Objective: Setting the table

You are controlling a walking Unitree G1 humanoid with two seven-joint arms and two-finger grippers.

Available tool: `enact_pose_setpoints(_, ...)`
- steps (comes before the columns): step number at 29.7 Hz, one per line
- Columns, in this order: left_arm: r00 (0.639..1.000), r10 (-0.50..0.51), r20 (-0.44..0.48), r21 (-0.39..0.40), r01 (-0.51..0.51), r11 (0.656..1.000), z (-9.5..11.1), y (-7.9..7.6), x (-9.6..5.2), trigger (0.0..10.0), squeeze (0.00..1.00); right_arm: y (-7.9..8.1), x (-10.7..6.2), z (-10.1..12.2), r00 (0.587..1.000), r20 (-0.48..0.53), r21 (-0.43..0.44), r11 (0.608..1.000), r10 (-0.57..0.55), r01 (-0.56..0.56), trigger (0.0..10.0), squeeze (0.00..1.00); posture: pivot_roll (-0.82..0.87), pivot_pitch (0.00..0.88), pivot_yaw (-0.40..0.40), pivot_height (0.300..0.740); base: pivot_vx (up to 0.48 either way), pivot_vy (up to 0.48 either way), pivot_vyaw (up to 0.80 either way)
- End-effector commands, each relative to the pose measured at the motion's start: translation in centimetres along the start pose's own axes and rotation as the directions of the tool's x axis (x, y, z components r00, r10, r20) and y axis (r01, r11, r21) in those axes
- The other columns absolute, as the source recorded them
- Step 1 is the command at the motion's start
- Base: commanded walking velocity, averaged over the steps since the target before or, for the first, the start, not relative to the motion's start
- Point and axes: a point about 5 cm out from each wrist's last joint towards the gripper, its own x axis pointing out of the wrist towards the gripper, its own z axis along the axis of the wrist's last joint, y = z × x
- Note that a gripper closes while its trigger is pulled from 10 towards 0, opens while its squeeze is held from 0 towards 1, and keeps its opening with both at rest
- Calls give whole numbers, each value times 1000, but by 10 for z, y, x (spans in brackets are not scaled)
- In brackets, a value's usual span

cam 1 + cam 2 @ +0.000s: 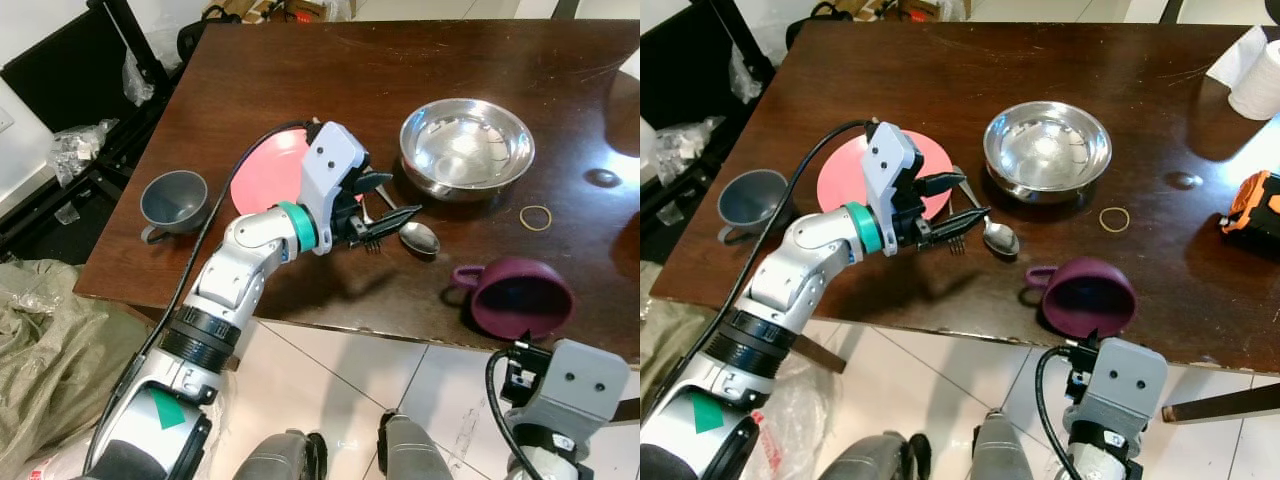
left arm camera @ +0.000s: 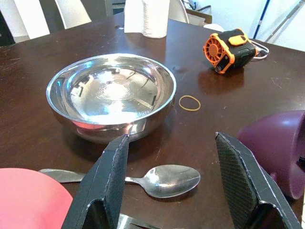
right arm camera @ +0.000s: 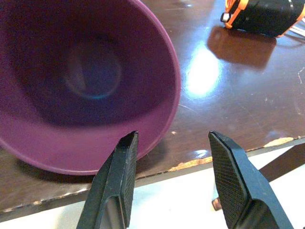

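Hovering low over the near middle of the table [image 1: 300,90], the left gripper [image 1: 385,212] has its fingers spread and holds nothing. Just beneath its tips lie a spoon [image 2: 162,179] and a fork [image 1: 372,240], both beside the right edge of the pink plate [image 1: 265,172]. The steel bowl [image 1: 466,148] stands just beyond the spoon, to the far right of it.

The spoon looks thin, stiff, light and slick, lying flat on hard wood, so a pinch from above could easily skid off. The handle, which runs back toward the plate, seems the better hold, taken across its narrow width. The spoon's bowl is rounded and would likely squirt out of the pads.

The right gripper [image 3: 174,181] is moving at the near table edge, fingers spread, with the purple cup [image 1: 1087,296] lying on its side, mouth toward it. The cup looks like light plastic, rigid enough to take by the rim. One finger [image 3: 119,181] sits just under that rim.

A grey cup [image 1: 175,203] stands at the near left, well apart. A rubber band [image 1: 536,217] lies right of the bowl, and farther right are an orange device [image 1: 1255,205] and a paper roll [image 1: 1260,80].
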Motion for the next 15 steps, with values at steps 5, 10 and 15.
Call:
enact_pose_setpoints(5,1000,-1,-24,0,1,1000,-5,-1,-2,10000,0,-11,21,8,997,38,58,996,-64,62,10000,0,-121,87,171,740,0,0,0)
enact_pose_setpoints(10,1000,-3,-25,-7,3,1000,-6,-4,-1,10000,0,-37,41,19,989,117,38,995,-92,88,10000,0,-123,87,170,740,0,0,0)
enact_pose_setpoints(15,1000,-4,-24,-9,4,1000,-6,-4,0,10000,0,-35,47,20,992,125,134,991,-15,-2,10000,0,-123,87,171,740,0,0,0)
